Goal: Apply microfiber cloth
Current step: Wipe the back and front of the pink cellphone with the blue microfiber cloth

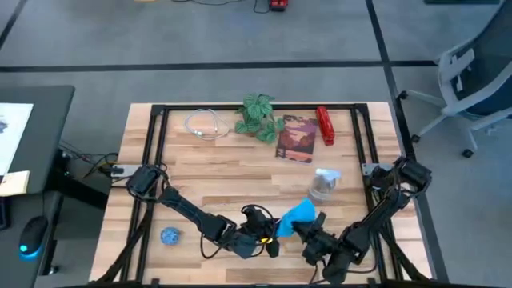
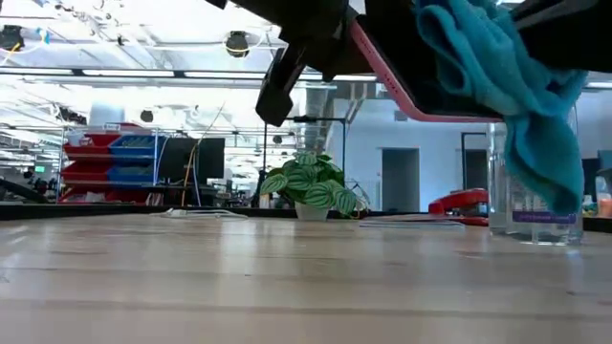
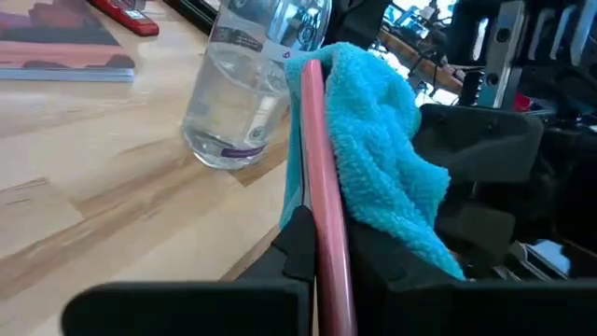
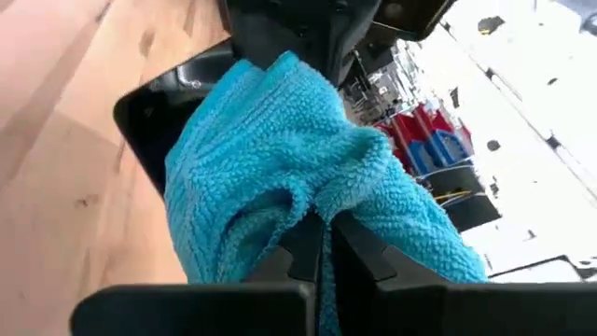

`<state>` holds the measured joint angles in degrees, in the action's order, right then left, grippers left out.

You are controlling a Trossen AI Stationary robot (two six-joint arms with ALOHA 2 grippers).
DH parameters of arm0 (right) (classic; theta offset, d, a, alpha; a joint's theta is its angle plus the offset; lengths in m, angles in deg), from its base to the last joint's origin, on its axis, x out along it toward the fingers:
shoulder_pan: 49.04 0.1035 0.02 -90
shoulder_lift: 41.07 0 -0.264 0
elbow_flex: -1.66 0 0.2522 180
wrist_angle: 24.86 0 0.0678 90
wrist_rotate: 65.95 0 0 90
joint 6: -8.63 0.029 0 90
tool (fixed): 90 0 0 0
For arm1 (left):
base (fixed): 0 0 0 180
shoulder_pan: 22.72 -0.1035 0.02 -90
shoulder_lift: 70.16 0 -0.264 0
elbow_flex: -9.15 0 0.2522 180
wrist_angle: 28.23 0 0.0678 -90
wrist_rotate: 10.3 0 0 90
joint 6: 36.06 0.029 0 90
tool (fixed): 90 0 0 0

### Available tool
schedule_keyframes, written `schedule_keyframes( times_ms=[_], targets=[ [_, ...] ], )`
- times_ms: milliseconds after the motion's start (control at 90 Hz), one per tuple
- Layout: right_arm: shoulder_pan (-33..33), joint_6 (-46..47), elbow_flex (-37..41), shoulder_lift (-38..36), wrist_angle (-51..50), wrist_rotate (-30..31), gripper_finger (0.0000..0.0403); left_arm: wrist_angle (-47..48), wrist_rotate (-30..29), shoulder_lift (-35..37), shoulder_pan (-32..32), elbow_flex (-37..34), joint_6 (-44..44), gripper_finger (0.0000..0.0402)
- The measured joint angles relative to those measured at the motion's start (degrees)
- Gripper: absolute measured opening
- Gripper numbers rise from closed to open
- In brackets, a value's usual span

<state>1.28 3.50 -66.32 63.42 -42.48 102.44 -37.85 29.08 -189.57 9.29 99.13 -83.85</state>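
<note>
Gripping the microfiber cloth (image 4: pixel 280 159), the right gripper (image 4: pixel 322 233) has its fingers clenched on a fold of the fabric, just in front of the clear bottle (image 1: pixel 324 184). The left gripper (image 3: pixel 317 252) is clamped on a pink-edged phone (image 3: pixel 322 187), held raised off the wooden table (image 1: pixel 216 172). The cloth is draped against the phone, touching it, beside the bottle.

cloth (image 4: pixel 280 177): sky-blue, plain | phone edge (image 3: pixel 322 215): pink | ball (image 1: pixel 169 236): blue, patterned | stapler (image 1: pixel 325 126): red
</note>
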Motion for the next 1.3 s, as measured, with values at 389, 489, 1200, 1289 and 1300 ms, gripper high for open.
schedule_keyframes(
  times_ms=[389, 489, 1200, 1289, 1300],
  targets=[
    [-0.40, 1.22, 0.24, -3.39, 3.04, -7.85, 0.0000, -0.39, 2.37, 0.02, -0.07, 0.09, 2.01, 0.0007],
    [-0.80, -1.98, 0.24, -2.73, 3.66, -7.67, 0.0000, -0.41, 2.61, 0.02, -0.15, 0.09, 3.23, 0.0007],
    [10.49, 36.90, 0.39, -2.54, -26.56, -18.55, 0.0000, 12.19, -2.65, 2.42, 2.29, 0.60, -6.57, 0.0007],
    [12.11, 39.53, 0.37, -2.54, -26.84, -18.55, 0.0000, 22.29, -5.38, 4.54, 2.88, 0.59, -15.26, 0.0007],
    [12.27, 39.85, 0.37, -2.54, -26.93, -18.54, 0.0000, 24.03, -5.54, 4.76, 2.94, 0.59, -16.74, 0.0007]
  ],
)
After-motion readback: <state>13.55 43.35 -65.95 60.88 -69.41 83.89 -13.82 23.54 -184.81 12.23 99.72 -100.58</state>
